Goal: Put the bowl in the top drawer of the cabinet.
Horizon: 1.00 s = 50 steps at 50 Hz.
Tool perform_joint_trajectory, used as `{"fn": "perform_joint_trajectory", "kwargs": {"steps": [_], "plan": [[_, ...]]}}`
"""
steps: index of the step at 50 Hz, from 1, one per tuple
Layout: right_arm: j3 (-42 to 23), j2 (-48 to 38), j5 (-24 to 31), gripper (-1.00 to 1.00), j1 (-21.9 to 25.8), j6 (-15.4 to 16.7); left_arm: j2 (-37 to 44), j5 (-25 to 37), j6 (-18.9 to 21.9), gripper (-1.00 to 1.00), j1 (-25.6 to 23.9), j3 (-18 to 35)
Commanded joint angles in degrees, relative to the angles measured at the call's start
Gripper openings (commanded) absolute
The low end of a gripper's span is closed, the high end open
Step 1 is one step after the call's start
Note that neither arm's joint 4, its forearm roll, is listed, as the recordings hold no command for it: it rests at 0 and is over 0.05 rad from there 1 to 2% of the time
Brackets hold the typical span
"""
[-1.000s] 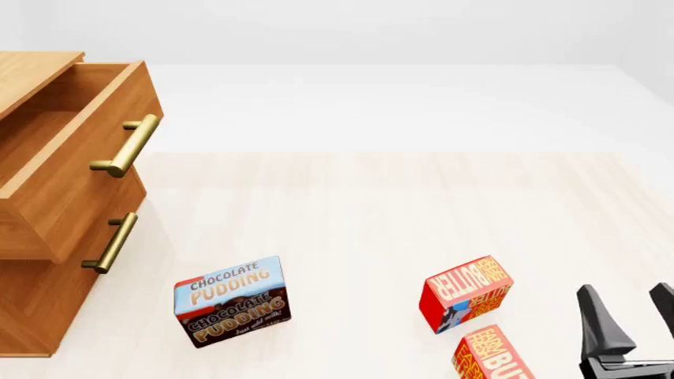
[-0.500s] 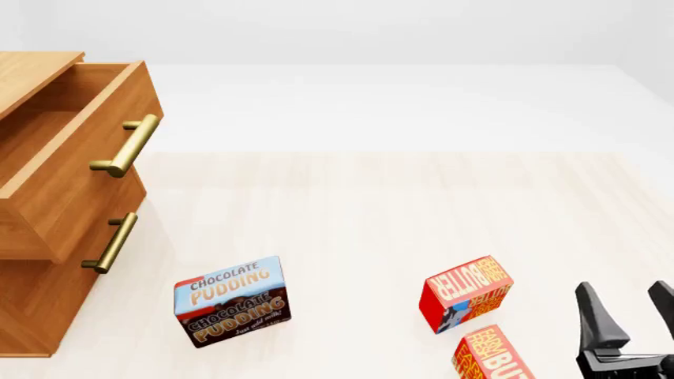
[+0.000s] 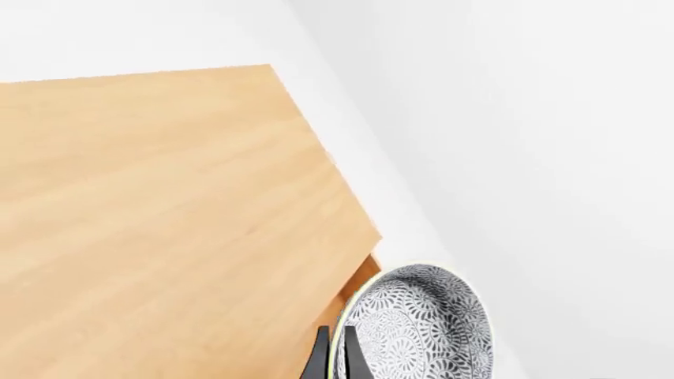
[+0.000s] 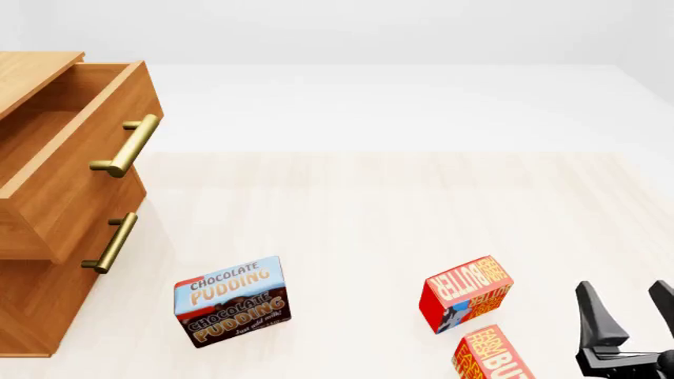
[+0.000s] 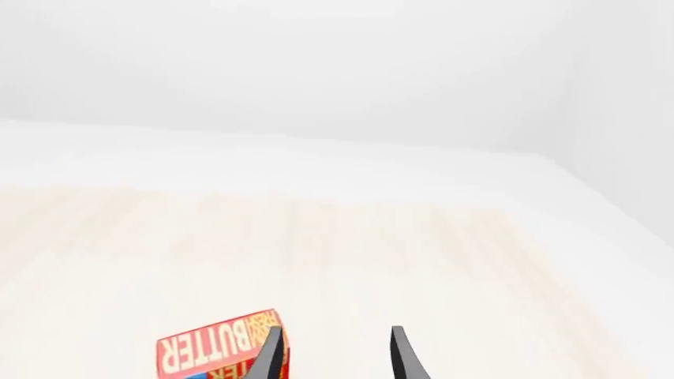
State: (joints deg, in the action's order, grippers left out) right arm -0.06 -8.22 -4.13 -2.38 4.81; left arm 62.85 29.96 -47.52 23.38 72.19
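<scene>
In the left wrist view my left gripper [image 3: 335,338] is shut on the rim of the white, grey-patterned bowl [image 3: 421,332], which hangs beside the edge of the cabinet's wooden top [image 3: 158,221]. Neither the bowl nor the left gripper appears in the front view. There the cabinet [image 4: 27,308] stands at the left with its top drawer [image 4: 63,181] pulled out and open, brass handle [image 4: 126,144] facing right. My right gripper [image 4: 627,312] is open and empty, low at the near right, also seen as the right gripper [image 5: 335,347] in its own wrist view.
The lower drawer [image 4: 79,260] is closed. A chocolate pudding box [image 4: 230,300] stands in front of the cabinet. Two red butter boxes [image 4: 466,292] [image 4: 495,355] lie just left of my right gripper; one butter box [image 5: 216,351] shows in the right wrist view.
My right gripper has barely moved. Nothing else in the front view has moved.
</scene>
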Motion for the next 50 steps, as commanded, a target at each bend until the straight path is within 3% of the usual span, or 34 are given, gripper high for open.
{"fn": "perform_joint_trajectory", "kwargs": {"steps": [1, 14, 22, 50], "plan": [[0.0, -0.3, -0.1, 1.0, -0.2, 0.0, -0.8, 0.1, -1.3, -1.0, 0.1, -2.8], [0.0, -0.3, -0.2, 1.0, -0.1, 0.2, 0.9, -1.7, -3.3, -1.0, 2.4, -1.7], [0.0, -0.6, -0.3, 1.0, -0.1, 0.4, 3.8, -2.9, -1.6, -1.0, 5.0, 1.0], [0.0, -0.6, -0.3, 1.0, -0.6, 0.5, 5.8, -7.4, -0.3, -1.0, 6.0, -4.3]]}}
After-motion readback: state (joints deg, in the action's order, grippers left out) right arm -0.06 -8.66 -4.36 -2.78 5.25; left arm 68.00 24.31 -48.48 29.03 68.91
